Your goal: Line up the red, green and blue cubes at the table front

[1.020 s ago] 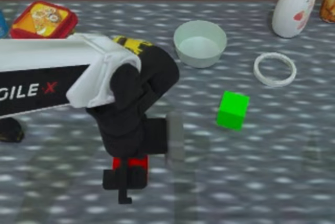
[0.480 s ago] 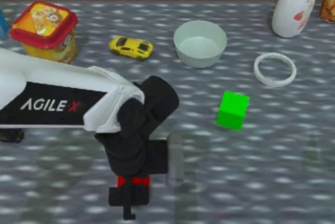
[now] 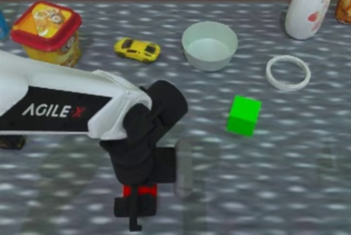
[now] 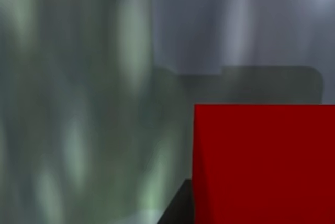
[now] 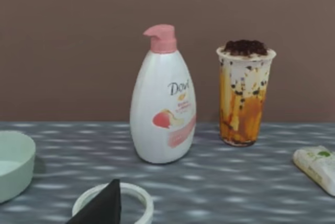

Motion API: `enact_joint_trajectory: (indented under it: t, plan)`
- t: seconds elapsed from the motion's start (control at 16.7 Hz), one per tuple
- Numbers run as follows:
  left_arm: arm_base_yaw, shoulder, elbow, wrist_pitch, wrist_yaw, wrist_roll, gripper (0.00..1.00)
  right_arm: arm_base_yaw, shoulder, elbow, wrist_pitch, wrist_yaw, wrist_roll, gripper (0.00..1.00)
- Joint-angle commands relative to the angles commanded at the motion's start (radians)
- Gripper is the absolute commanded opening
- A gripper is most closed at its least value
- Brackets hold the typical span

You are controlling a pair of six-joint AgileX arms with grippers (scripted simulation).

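The red cube (image 3: 139, 190) sits low at the table (image 3: 285, 191) front, left of centre, and my left gripper (image 3: 137, 197) is shut on it from above. It fills much of the left wrist view as a red block (image 4: 261, 161), with one dark finger (image 4: 175, 211) against its side. The green cube (image 3: 244, 115) lies free on the grey flecked table, right of centre and farther back. The blue cube is out of view. My right arm is outside the top view; a dark tip of my right gripper (image 5: 104, 205) shows in the right wrist view, over a white ring.
Behind the cubes stand a pale bowl (image 3: 209, 45), a white ring (image 3: 288, 72), a yellow toy car (image 3: 137, 50) and a red-lidded yellow tub (image 3: 46, 29). A lotion bottle (image 3: 308, 4), a drink cup (image 5: 245, 93) and a packet (image 5: 316, 166) are at the back right.
Since a second ago my left arm has carried the red cube toward the table front, uncovering the toy car and the tub. Over the last half second it has held still.
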Motion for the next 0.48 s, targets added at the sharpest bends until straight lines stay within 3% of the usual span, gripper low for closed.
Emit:
enact_joint_trajectory:
  t: [0.42, 0.48]
  plan:
    - [0.0, 0.0, 0.0, 0.0, 0.0, 0.0, 0.98, 0.0, 0.0, 0.0, 0.0, 0.0, 0.0, 1.0]
    - [0.0, 0.0, 0.0, 0.0, 0.0, 0.0, 1.0, 0.0, 0.0, 0.0, 0.0, 0.0, 0.0, 1.0]
